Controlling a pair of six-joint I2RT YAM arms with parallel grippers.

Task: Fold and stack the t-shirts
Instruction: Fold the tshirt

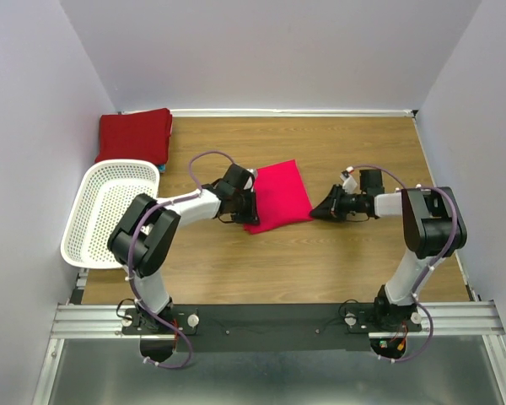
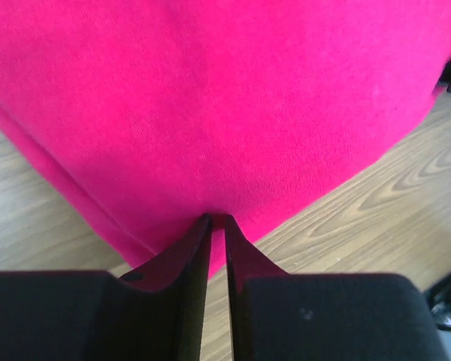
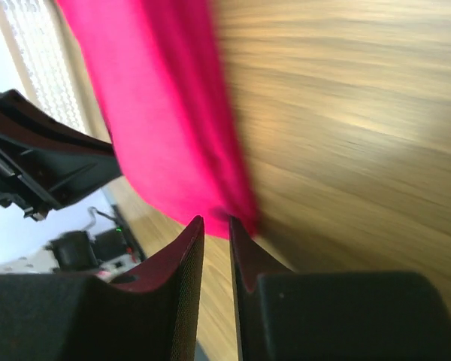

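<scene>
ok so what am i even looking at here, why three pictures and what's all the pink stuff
These are two robot arms bolted to the near edge of a wooden table. The wide picture comes from a camera above and behind them. The other two come from small cameras on each wrist, looking along that arm's two fingers.

The pink stuff is a folded crimson-pink t-shirt lying mid-table. The left claw has its fingers nearly together, pinching the shirt's edge. The right claw sits at the opposite edge with a narrow gap; that picture is blurred, so a grip is unclear.

At the far left corner lies a folded darker red t-shirt, and nearer stands a white basket.
</scene>
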